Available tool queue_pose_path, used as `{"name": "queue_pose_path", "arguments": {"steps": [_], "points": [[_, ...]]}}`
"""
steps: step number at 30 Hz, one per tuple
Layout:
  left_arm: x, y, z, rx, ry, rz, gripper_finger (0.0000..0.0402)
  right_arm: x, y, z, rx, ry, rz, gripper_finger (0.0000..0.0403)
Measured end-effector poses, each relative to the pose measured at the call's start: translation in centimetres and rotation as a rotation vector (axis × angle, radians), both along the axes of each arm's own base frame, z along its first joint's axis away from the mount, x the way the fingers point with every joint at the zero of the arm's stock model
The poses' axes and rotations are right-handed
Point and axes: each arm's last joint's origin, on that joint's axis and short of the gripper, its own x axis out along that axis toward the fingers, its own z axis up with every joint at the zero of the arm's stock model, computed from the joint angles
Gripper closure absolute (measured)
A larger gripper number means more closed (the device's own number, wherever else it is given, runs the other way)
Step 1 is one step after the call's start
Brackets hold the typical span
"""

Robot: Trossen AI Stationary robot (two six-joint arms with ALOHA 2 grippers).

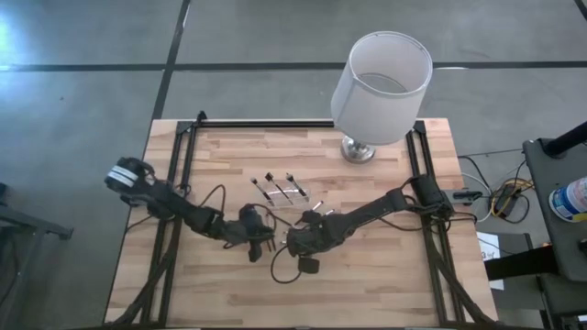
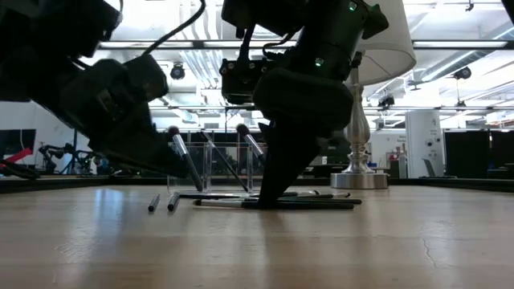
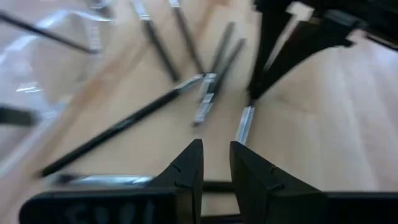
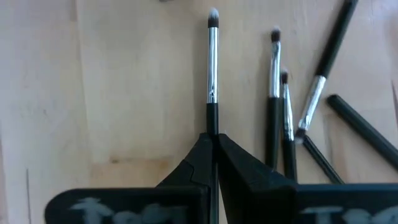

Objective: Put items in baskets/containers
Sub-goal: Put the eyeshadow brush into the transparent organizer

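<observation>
**Right gripper's pinching a brush by the handle**

Left gripper (image 1: 260,246) hangs just left of the brush pile, fingers narrow with nothing between them. The pile (image 1: 312,213) sits right beside the clear tray (image 1: 280,190). Right gripper (image 4: 213,144) is clamped on one makeup brush (image 4: 212,68) by its dark handle. These look light, stiff and slick, so I'd grab the handle, not the bristles.

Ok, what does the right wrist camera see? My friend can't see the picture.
The right claw is shut on a thin brush with a silvery shaft, lying on the wooden table. Several more brushes lie beside it.
</observation>
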Motion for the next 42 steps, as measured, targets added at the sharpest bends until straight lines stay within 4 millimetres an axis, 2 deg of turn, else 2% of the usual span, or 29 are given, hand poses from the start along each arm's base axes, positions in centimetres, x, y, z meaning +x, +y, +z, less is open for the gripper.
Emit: {"name": "queue_pose_path", "arguments": {"steps": [6, 42], "points": [[1.1, -0.6, -0.2, 0.006, -0.011, -0.056, 0.033, 0.3, -0.1, 0.1, -0.018, -0.039, -0.045, 0.0397], [1.1, 0.4, -1.0, 0.106, 0.097, -0.143, 0.033, 0.7, 0.0, 0.6, -0.027, -0.089, -0.016, 0.0394]]}}
